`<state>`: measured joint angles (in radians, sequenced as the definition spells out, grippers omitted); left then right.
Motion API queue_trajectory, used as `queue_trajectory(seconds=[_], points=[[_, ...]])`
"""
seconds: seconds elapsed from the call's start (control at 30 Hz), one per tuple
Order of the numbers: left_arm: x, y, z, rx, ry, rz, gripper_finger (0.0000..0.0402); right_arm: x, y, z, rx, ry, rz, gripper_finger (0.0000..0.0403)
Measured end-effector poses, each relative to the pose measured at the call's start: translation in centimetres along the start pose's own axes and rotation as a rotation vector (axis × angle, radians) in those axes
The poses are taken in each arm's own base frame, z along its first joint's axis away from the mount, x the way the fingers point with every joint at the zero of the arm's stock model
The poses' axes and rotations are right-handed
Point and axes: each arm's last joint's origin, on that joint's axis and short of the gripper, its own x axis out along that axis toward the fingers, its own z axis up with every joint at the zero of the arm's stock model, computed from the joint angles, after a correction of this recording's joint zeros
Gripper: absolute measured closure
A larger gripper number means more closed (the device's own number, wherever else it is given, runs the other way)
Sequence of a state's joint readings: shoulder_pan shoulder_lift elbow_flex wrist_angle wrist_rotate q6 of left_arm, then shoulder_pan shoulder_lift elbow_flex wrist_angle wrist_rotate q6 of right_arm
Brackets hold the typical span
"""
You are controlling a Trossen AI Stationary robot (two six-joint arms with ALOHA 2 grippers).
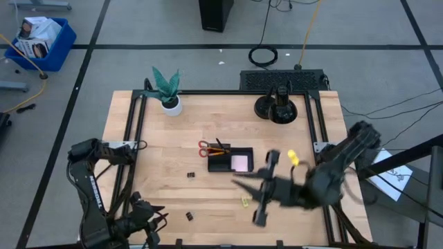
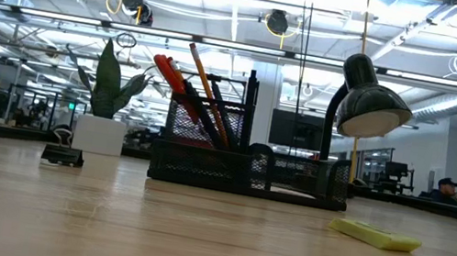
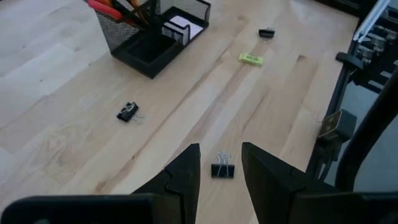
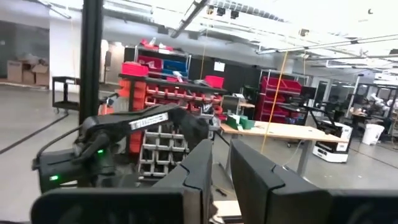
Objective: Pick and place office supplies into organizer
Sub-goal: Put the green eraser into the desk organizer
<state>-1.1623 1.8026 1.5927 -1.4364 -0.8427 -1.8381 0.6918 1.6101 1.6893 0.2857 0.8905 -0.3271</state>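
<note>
High view: the black mesh rectangular organizer (image 1: 230, 160) sits mid-bench (image 1: 208, 111), red-handled scissors (image 1: 205, 148) in it; the right tool (image 1: 243, 185) hangs above the small yellow-green piece (image 1: 246, 201).

Left wrist view: the left tool (image 3: 219, 163) is spread, a tiny black binder clip (image 3: 222, 170) between its fingers.

Right wrist view: the right fingers (image 4: 245, 168) stand slightly apart, empty.

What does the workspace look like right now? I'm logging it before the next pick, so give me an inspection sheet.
Surface: wooden table, bare between items.
Job's things: organizer holds scissors, pens, pink pad; binder clips and yellow piece loose.
Clutter: potted plant, desk lamp.
Grippers: left gripper open above a clip; right gripper raised, empty, fingers slightly apart.
Cables: coil on floor.
Surroundings: blue bin, person seated far off.
</note>
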Motion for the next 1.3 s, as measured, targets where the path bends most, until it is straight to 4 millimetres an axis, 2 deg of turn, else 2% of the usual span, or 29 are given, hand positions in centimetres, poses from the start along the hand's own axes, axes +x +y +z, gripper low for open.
queue_trajectory(seconds=[0.17, 0.3, 0.4, 0.57, 0.77, 0.87, 1.07, 1.3], points=[[0.3, -0.2, 0.2, -0.032, 0.004, -0.003, 0.0277, -1.4, -4.9, 2.5, -0.013, 0.036, 0.025, 0.0353], [0.6, -0.4, 0.4, -0.058, 0.006, -0.012, 0.0277, -3.0, -7.9, 3.1, -0.001, 0.122, 0.031, 0.0353], [0.8, -0.5, 0.6, -0.083, 0.006, -0.007, 0.0277, -3.6, -9.7, 2.2, 0.052, 0.246, 0.079, 0.0353], [1.4, -0.6, 1.2, -0.103, 0.004, 0.011, 0.0277, -4.0, -11.4, -1.3, 0.165, 0.59, 0.11, 0.0353], [2.1, -0.6, 1.8, -0.117, 0.0, 0.032, 0.0277, -4.6, -11.9, -4.9, 0.329, 1.025, 0.127, 0.0353], [2.4, -0.6, 2.0, -0.119, -0.001, 0.041, 0.0277, -4.5, -11.4, -5.9, 0.418, 1.16, 0.126, 0.0353], [2.8, -0.6, 2.3, -0.081, -0.001, 0.053, 0.0277, -3.7, -9.4, -7.8, 0.455, 1.23, 0.12, 0.0353], [2.8, -0.6, 2.4, -0.082, 0.0, 0.055, 0.0277, -3.2, -7.5, -12.1, 0.555, 1.258, 0.112, 0.0353]])
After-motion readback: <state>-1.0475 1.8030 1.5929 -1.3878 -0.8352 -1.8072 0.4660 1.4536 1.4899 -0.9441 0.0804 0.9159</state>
